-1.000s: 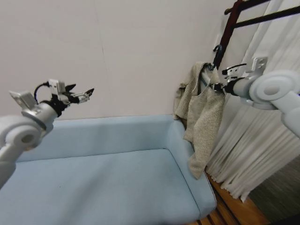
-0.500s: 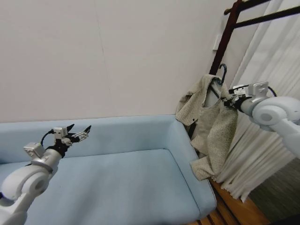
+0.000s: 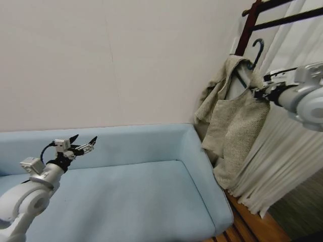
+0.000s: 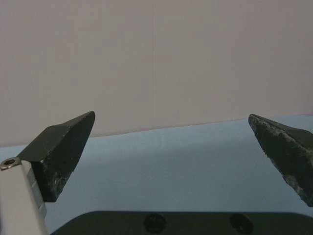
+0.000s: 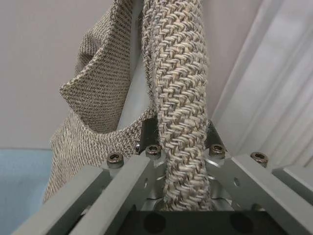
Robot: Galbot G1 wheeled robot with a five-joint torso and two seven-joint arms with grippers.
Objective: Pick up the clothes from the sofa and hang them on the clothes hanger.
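Note:
A beige knitted garment [image 3: 233, 118] hangs in the air on a dark hanger whose hook [image 3: 258, 50] is close to the dark wooden clothes rack [image 3: 248, 27], below its bars. My right gripper [image 3: 260, 92] is shut on the garment's shoulder. In the right wrist view the thick knit [image 5: 178, 98] runs between the fingers. My left gripper [image 3: 83, 143] is open and empty above the light blue sofa [image 3: 121, 201], on the left. Its dark fingertips [image 4: 63, 152] point at the sofa back [image 4: 171, 156].
White curtains [image 3: 282, 156] hang behind the rack on the right. A plain wall [image 3: 116, 60] stands behind the sofa. Wooden floor [image 3: 252, 222] shows past the sofa's right end.
My right gripper lifted the garment and hanger up and to the right, closer to the rack's bars. The left arm dropped from chest height to just above the sofa, still open.

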